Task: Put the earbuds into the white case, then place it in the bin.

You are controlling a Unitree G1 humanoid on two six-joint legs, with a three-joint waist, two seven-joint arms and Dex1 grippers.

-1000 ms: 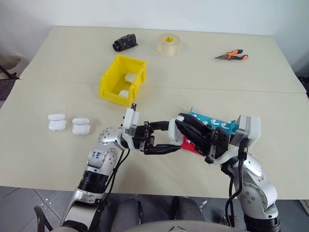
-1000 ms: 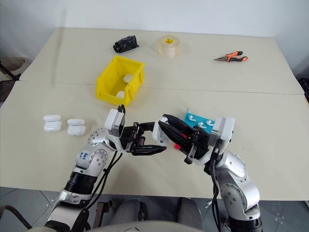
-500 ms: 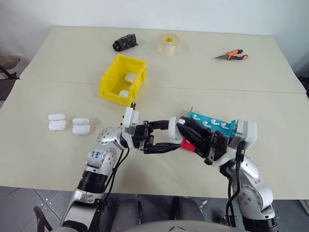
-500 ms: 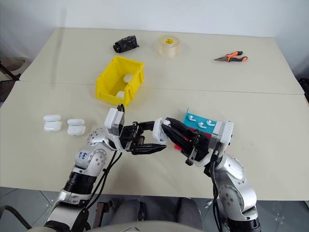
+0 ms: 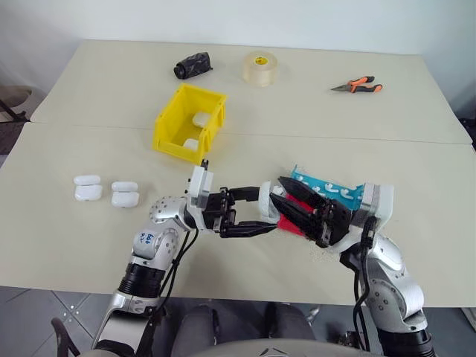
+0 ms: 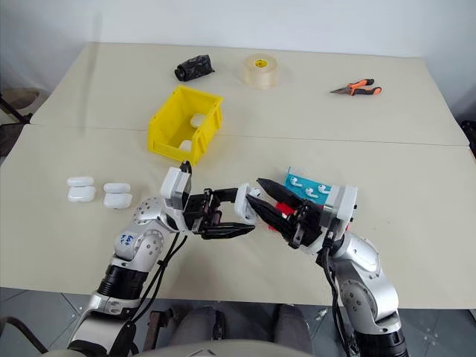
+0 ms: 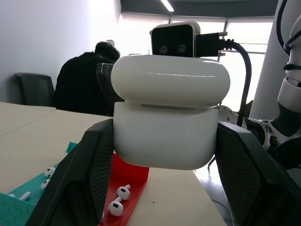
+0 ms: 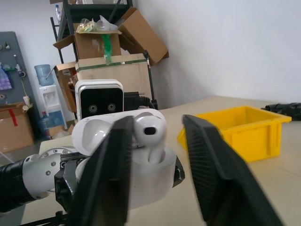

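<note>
White case (image 7: 170, 123) and earbuds (image 8: 149, 133), yellow bin (image 5: 189, 123), red-and-teal tray (image 5: 325, 190), black fingers (image 7: 87, 174)

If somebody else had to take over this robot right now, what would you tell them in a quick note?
Left pincer: shut on the open white case, held up above the table.
Right pincer: open, fingers either side of an earbud standing in the case, not yet pushed fully home.
The bin sits further back on the table with white cases already in it. Two more cases lie to the robot's left. Spare earbuds lie on the red and teal tray.
Done: one earbud set in the case.
Left: seat it, check whether a second earbud is needed, close the lid, put the case in the bin.
</note>
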